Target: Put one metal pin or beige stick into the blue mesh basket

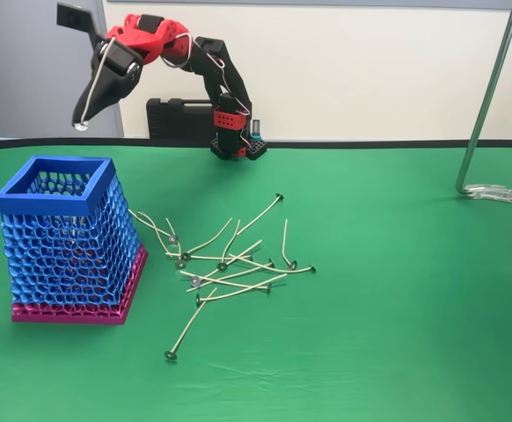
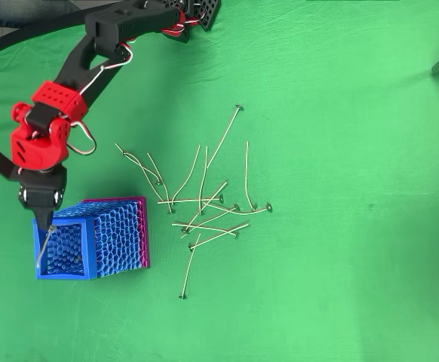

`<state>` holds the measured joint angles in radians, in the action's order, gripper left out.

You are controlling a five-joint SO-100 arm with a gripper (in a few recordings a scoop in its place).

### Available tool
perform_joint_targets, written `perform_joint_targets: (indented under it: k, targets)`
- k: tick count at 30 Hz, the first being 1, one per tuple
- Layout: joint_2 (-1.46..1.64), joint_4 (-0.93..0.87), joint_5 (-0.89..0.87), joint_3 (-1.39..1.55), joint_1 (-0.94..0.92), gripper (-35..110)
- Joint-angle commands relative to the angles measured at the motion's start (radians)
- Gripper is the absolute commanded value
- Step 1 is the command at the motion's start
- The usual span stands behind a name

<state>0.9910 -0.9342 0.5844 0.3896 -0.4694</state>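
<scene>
Overhead view: my black gripper (image 2: 50, 223), pinched on a thin beige stick (image 2: 44, 243), hangs over the tall blue mesh basket's (image 2: 91, 243) top. Next I should let go.

The green table (image 1: 397, 316) carries the blue mesh basket (image 1: 67, 242) (upright) beside scattered beige sticks (image 1: 230, 259).

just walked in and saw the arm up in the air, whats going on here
The red and black arm holds its gripper over the open top of the blue mesh basket, closed on one thin beige stick that points up from the fingertips. It has not let go. About a dozen more sticks lie scattered on the green cloth beside the basket.
</scene>
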Motion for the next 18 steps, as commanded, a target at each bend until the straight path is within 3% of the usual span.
perform_joint_targets:
  k: [1,18]
  targets:
    - [-0.028,0.078,0.02,-0.031,-0.011,0]
    - [-0.115,0.207,0.041,-0.095,-0.031,4]
